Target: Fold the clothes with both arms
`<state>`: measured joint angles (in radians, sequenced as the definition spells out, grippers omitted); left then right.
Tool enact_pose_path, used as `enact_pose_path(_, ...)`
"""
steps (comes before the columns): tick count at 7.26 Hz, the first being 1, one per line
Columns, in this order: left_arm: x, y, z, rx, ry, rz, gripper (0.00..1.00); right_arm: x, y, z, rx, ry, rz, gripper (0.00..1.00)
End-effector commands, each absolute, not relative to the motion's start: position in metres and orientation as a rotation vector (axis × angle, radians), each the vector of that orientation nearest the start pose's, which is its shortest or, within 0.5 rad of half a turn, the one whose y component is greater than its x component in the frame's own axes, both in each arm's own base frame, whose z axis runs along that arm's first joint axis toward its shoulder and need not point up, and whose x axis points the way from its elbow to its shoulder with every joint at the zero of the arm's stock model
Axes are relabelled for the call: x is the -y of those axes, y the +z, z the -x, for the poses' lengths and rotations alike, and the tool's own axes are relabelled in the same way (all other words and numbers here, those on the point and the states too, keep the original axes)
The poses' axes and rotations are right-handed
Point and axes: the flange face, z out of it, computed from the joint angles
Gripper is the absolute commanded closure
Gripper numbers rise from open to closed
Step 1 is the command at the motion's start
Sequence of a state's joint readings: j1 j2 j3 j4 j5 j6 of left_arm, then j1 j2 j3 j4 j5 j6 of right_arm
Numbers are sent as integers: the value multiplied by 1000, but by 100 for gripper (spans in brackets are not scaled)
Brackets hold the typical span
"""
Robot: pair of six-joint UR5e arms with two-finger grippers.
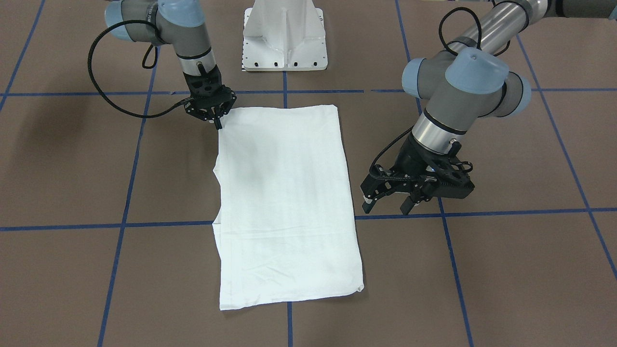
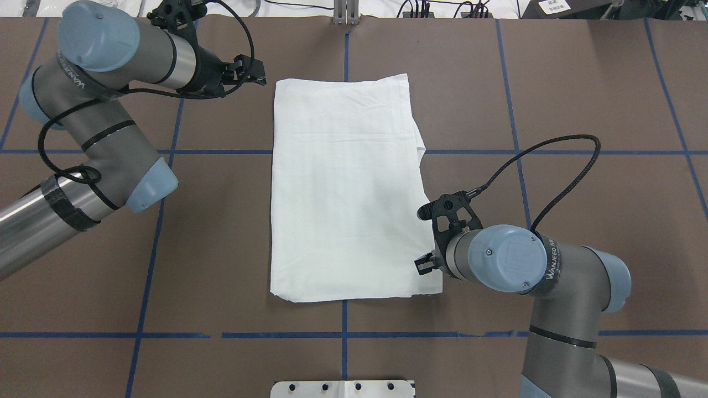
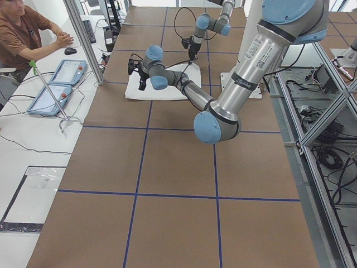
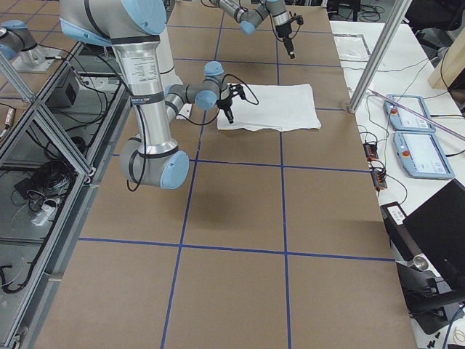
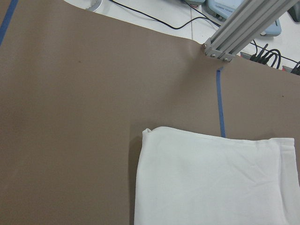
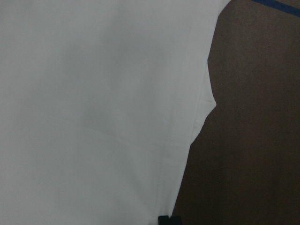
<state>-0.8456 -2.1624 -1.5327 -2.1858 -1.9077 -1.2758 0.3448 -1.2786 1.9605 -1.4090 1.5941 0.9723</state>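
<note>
Your white long-sleeved cotton shirt (image 1: 284,193) lies folded flat on the brown worktop (image 1: 506,270), with the right hand (image 1: 218,123) narrowed at its robot-side corner and the left hand (image 1: 387,206) spread wide beside the far corner, seemingly poised for another fold.

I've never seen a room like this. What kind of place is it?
Probably a robotics lab: a left arm and right arm over a shirt on a tape-gridded table, with control tablets on a desk nearby.
</note>
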Motion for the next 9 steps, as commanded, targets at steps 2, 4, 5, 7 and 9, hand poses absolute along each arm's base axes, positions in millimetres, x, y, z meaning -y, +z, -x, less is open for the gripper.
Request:
enact_pose_path(2, 587, 251, -387, -1142, -285, -378, 0, 314, 311, 493, 779, -205, -347, 0)
enact_pose_path(4, 587, 252, -387, -1142, -284, -376, 0, 327, 301, 486, 797, -178, -363, 0)
enact_pose_path(5, 585, 254, -390, -1142, -274, -355, 0, 338, 292, 477, 813, -153, -372, 0)
enact_pose_path(7, 562, 258, -410, -1167, -255, -268, 0, 354, 269, 456, 884, -129, -331, 0)
enact_pose_path(9, 504, 262, -435, -1209, -280, -162, 0, 361, 257, 433, 962, -35, -193, 0)
